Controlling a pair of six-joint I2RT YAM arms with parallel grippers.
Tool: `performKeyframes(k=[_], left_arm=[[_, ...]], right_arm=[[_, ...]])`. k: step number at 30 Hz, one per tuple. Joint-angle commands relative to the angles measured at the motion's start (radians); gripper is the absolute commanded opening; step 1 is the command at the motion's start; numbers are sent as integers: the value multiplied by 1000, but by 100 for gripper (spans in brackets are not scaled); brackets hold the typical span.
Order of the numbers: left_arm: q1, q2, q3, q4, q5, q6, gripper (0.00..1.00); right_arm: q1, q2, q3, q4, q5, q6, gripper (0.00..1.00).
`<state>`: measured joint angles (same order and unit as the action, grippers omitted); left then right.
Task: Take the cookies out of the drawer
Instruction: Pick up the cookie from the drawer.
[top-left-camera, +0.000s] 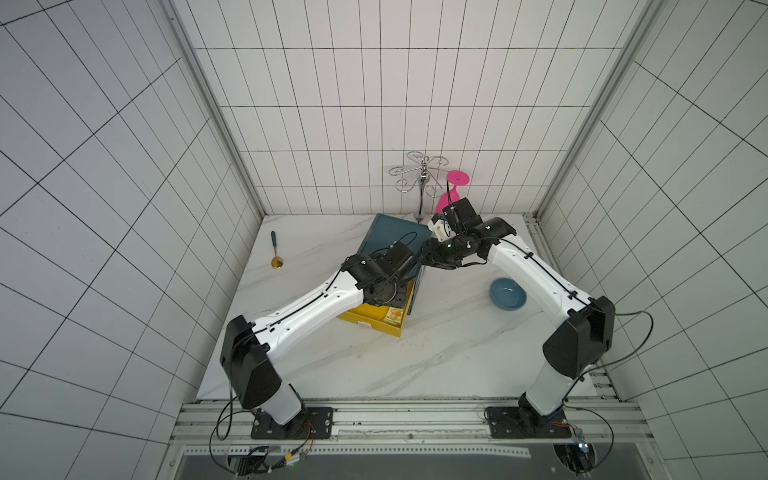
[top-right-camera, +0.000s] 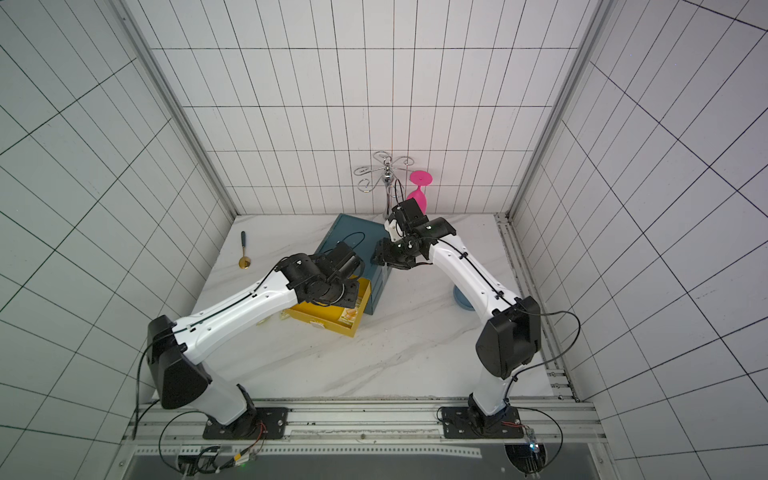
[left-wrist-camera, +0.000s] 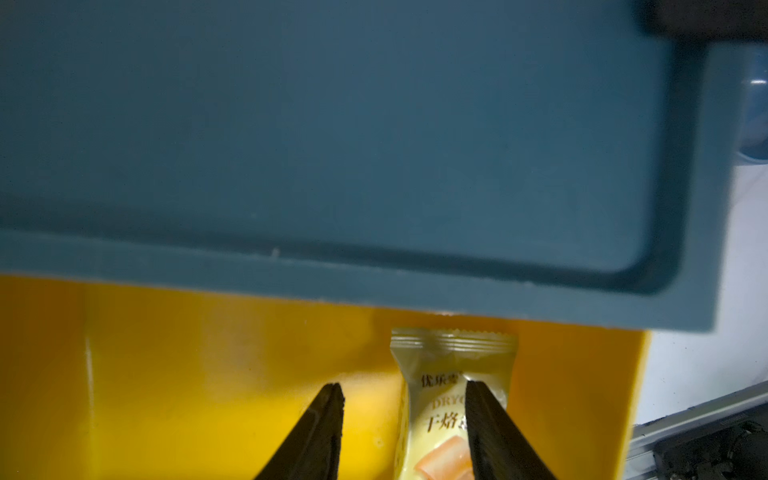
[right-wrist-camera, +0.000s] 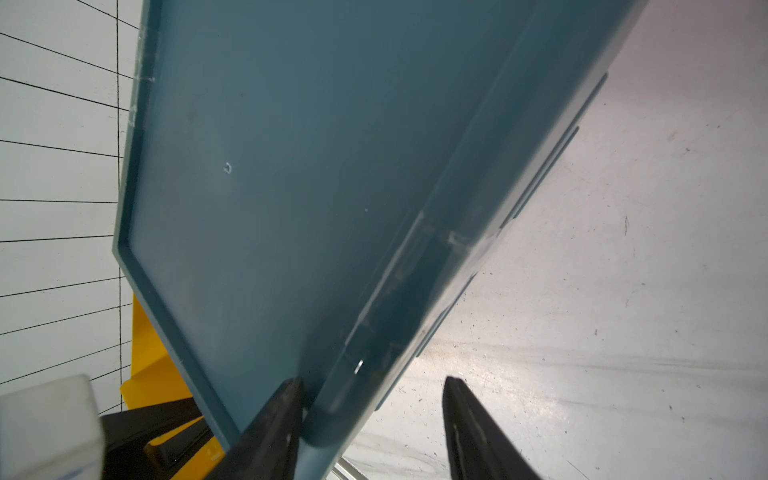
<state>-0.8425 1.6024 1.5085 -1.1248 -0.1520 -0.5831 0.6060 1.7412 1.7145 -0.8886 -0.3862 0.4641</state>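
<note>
Left fingers (left-wrist-camera: 320, 432) are gaping over a cookie packet (left-wrist-camera: 440, 374) in the drawer (left-wrist-camera: 187, 374), cabinet (left-wrist-camera: 332, 145) looming close; right fingers (right-wrist-camera: 274, 428), apart, are straddling its corner.

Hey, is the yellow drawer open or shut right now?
Open. The yellow drawer juts out of the blue cabinet, its inside exposed, with a cookie packet lying in it.

Both top views look steeply down from high in front of the dark teal plastic cabinet (top-left-camera: 386, 235) (top-right-camera: 336, 226), sharing the whole white marble surface (top-left-camera: 436, 353) around it. Each wrist camera sits close against that cabinet (right-wrist-camera: 291, 166): left over its yellow plastic drawer (left-wrist-camera: 166, 395), right along its top.
</note>
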Motion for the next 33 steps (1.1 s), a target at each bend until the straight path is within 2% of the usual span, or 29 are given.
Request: performKeyframes(k=[1, 5, 9, 15, 21, 28, 33], left_arm=[[8, 26, -4, 41, -9, -6, 47], [13, 43, -8, 32, -11, -3, 42], [16, 40, -18, 33, -25, -4, 22], [46, 7, -19, 22, -46, -2, 7], [101, -80, -17, 7, -68, 10, 2], [147, -175, 60, -62, -73, 20, 1], [270, -314, 25, -44, -81, 56, 0]], right_arm=[[-22, 32, -18, -58, 39, -5, 56], [-22, 28, -18, -58, 42, -7, 56], [-23, 27, -17, -58, 48, -7, 56], [-23, 26, -9, -59, 50, -6, 56], [-24, 21, -7, -60, 56, -6, 55], [-25, 29, 6, -63, 57, -6, 55], [-29, 32, 13, -67, 58, -9, 55]])
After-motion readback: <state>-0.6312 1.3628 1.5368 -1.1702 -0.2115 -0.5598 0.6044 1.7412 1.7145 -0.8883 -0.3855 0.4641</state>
